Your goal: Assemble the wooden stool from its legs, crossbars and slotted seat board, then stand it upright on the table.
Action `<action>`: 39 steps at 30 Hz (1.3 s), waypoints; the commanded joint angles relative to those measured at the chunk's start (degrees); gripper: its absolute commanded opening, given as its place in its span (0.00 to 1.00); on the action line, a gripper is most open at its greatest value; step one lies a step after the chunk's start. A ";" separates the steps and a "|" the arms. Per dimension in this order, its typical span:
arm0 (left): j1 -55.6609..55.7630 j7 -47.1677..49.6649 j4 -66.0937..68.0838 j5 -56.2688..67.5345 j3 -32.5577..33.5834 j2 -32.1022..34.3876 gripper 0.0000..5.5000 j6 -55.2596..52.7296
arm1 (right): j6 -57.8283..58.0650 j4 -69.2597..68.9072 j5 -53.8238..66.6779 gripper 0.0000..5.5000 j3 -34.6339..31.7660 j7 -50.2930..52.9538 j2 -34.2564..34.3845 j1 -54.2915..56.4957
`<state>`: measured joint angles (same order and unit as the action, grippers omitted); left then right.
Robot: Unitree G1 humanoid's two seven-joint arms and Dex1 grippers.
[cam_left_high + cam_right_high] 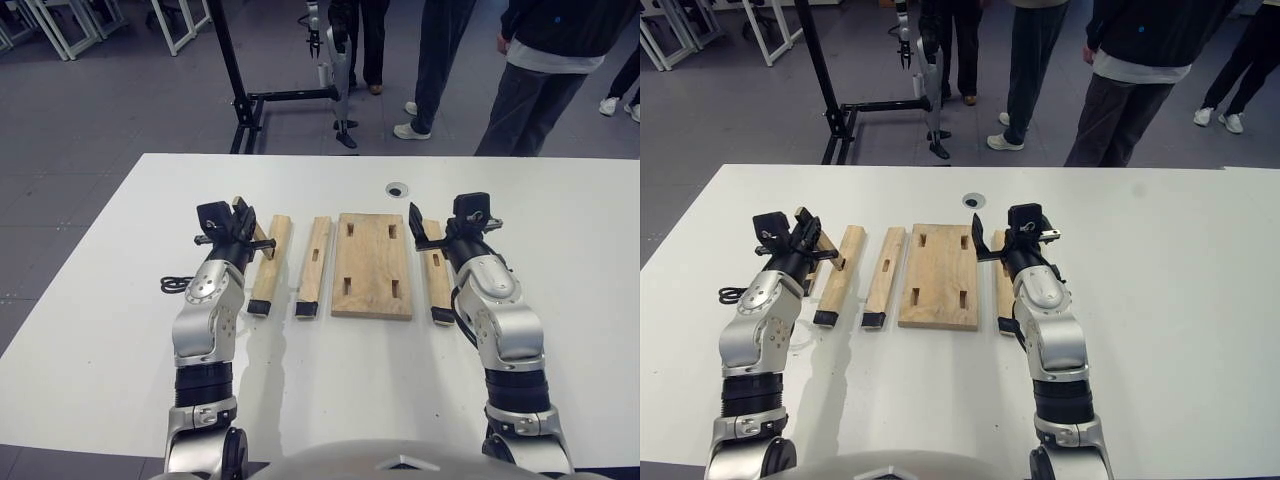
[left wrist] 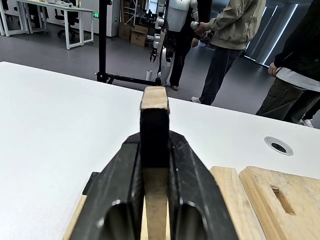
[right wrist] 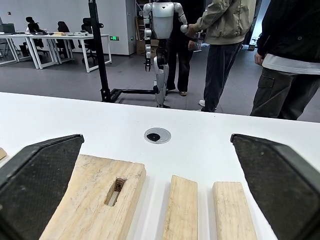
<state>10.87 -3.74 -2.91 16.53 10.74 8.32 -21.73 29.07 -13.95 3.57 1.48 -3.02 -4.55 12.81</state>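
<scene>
Wooden parts are lying flat and apart on the white table (image 1: 100, 330), so we are judging that the build is only starting: only the bar in the left claw has its lower end in a slot, that of the far-left leg. The seat board (image 1: 372, 265) is resting in the middle with its four slots facing up. Two legs with black caps are lying lengthwise on its left, one (image 1: 313, 265) just beside the board and the other (image 1: 271, 262) farther out. Two more sticks are lying on its right side, one (image 3: 182, 210) next to the board and one (image 3: 232, 210) beyond it.

We are holding a bar (image 2: 153, 98) in the left claw (image 2: 155, 150), whose fingers are clamping it from both sides at the left end of the row. We cannot tell whether this bar is a leg or a crossbar. The right claw (image 3: 157, 150) is hanging low over the two right-hand sticks with its fingers spread wide, gripping nothing.

We are reading this as the fitting step for the first joint. The next move is probably calling for the right claw to close on one stick or to steady the board, while the left claw finishes setting its bar in the leg's slot. That is asking for careful lining up, since the slots look narrow and the board could slide on the table.
</scene>
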 commanded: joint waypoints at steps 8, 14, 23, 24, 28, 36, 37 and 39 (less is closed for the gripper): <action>-11.51 -5.07 17.33 -5.30 -3.78 0.09 0.08 12.57 | 0.68 -0.17 -0.16 1.00 -0.04 -0.27 -0.26 1.31; -12.59 -6.53 22.48 -5.25 -4.18 0.74 0.08 13.03 | 0.65 0.20 -0.17 1.00 0.02 -0.53 -0.42 1.77; -11.80 1.40 -3.25 -3.19 -3.66 -2.17 0.08 4.62 | 0.56 -0.38 -0.29 1.00 -0.08 -0.30 -0.35 0.99; -11.58 3.17 -5.89 -3.65 -3.67 -2.90 0.08 3.28 | 0.54 -0.41 -0.30 1.00 0.02 -0.31 -0.30 0.93; -10.57 8.94 -11.79 -5.10 -3.09 -5.68 0.08 -0.44 | 0.33 -0.11 -0.33 1.00 0.28 -0.49 -0.26 1.09; -8.67 10.91 -15.32 -8.73 -3.68 -5.72 0.28 -1.72 | 0.69 -0.05 -0.18 1.00 0.43 -0.81 -0.12 1.03; -8.43 11.04 -15.56 -8.81 -3.42 -5.69 0.31 -2.05 | 0.75 -0.09 -0.20 1.00 0.48 -0.80 -0.03 0.95; -7.83 11.39 -15.93 -9.09 -2.86 -5.55 0.38 -2.75 | 0.79 -0.05 -0.24 1.00 0.43 -0.74 0.04 0.94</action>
<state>1.75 6.71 -18.20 8.08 7.33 2.52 -23.01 29.06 -13.97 3.56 1.80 -3.89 -4.63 12.90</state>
